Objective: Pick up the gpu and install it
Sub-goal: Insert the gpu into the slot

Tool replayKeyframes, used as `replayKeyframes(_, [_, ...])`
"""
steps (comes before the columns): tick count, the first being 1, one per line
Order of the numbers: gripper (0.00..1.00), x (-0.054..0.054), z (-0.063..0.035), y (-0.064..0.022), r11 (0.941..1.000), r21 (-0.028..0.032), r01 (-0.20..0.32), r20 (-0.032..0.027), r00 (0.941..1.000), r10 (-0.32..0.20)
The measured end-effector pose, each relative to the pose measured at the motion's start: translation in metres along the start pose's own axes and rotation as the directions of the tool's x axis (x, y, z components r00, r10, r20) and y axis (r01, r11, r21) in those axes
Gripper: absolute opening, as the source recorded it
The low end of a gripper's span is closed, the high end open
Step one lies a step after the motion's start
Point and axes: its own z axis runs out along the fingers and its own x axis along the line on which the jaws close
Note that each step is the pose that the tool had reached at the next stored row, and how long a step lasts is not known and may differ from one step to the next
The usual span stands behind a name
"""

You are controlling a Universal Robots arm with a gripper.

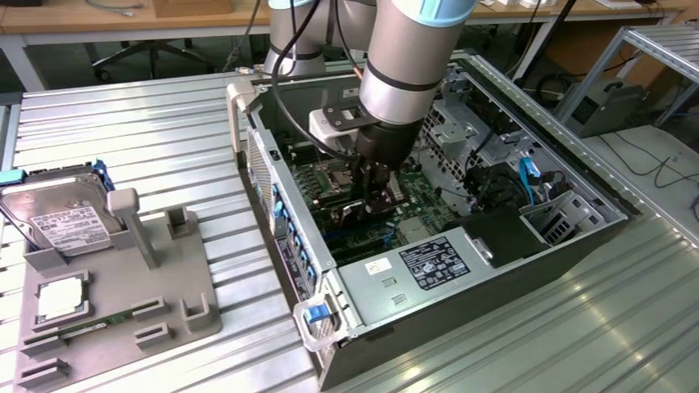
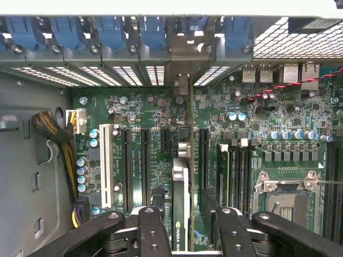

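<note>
In the exterior view, the arm [image 1: 399, 74] reaches down into an open computer case [image 1: 568, 176] lying on its side on the ribbed metal bench [image 1: 142, 123]. The jaws are deep among the boards. What is between them is lost there against dark parts and the wrist's own bulk. A power supply [image 1: 431, 262] with a printed label sits at the near end of the case. On the exterior view's left is a grey tray [image 1: 202, 278]. It carries a hard drive [image 1: 60, 217] partly cut by the frame edge, a silver square chip [image 1: 60, 296] and a thin green memory stick [image 1: 82, 327]. The tray's tall posts [image 1: 126, 217] hold nothing.

In the wrist view, the gpu [image 2: 181, 214] stands on edge over the green motherboard [image 2: 139, 107], seen almost edge-on. The jaws are open around it, with a gap between each black finger [image 2: 153, 230] and the card. The finger bases run out of the frame. White lettering on the card's black face is cut off after a few characters. The card runs away from the camera to its metal bracket [image 2: 185, 88], which meets the rear wall below a row of blue clips [image 2: 112, 29]. It lies in line with the long black slots [image 2: 127, 166], between two of them. Its lower edge is hidden, so whether it is seated in a slot cannot be told. A white slot [image 2: 106, 166] and a yellow-and-black cable bundle [image 2: 51, 131] lie to one side, and the processor socket [image 2: 284, 201] to the other.
</note>
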Motion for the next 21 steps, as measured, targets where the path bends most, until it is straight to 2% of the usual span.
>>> replayKeyframes(5, [0.39, 0.0, 0.0, 0.0, 1.0, 0.0, 0.0, 0.0, 1.0, 0.0])
replayKeyframes(7, [0.27, 0.0, 0.0, 0.0, 1.0, 0.0, 0.0, -0.0001, 1.0, 0.0])
replayKeyframes(21, [0.26, 0.0002, 0.0008, 0.0, 1.0, 0.0001, -0.005, 0.0005, 1.0, 0.005])
